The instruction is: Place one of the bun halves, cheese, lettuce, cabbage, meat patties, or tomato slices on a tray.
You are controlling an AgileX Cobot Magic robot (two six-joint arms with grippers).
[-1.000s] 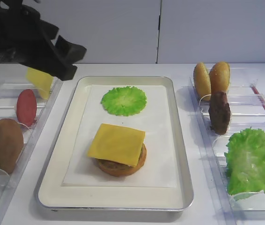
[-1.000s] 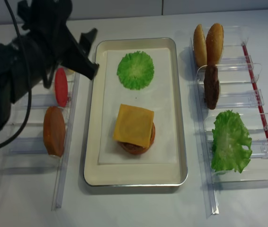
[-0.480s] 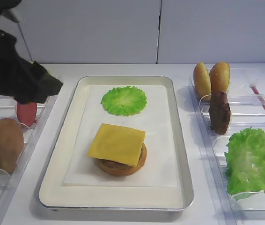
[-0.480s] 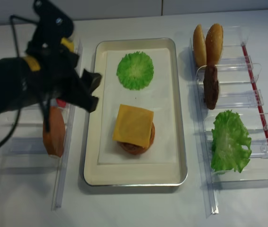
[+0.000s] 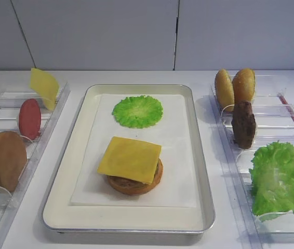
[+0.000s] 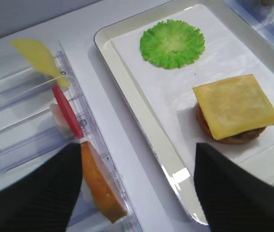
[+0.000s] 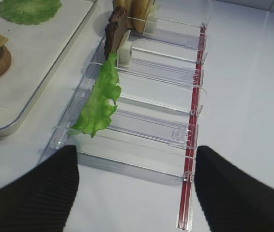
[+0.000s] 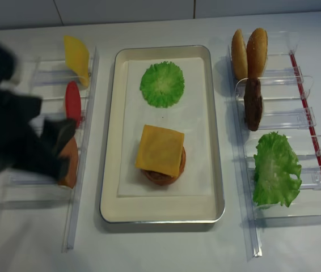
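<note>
Left end effector (image 6: pixel 137 193) wide, empty; right end effector (image 7: pixel 136 193) likewise. Tomato slice (image 6: pixel 67 111): thin, stiff, likely slippery; pinch across flat faces at exposed top edge.

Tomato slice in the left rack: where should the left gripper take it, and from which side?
Grip the upper rim of the tomato slice, coming down from above. It stands on edge in its clear slot, so the flat faces are exposed for a finger on each side.
</note>
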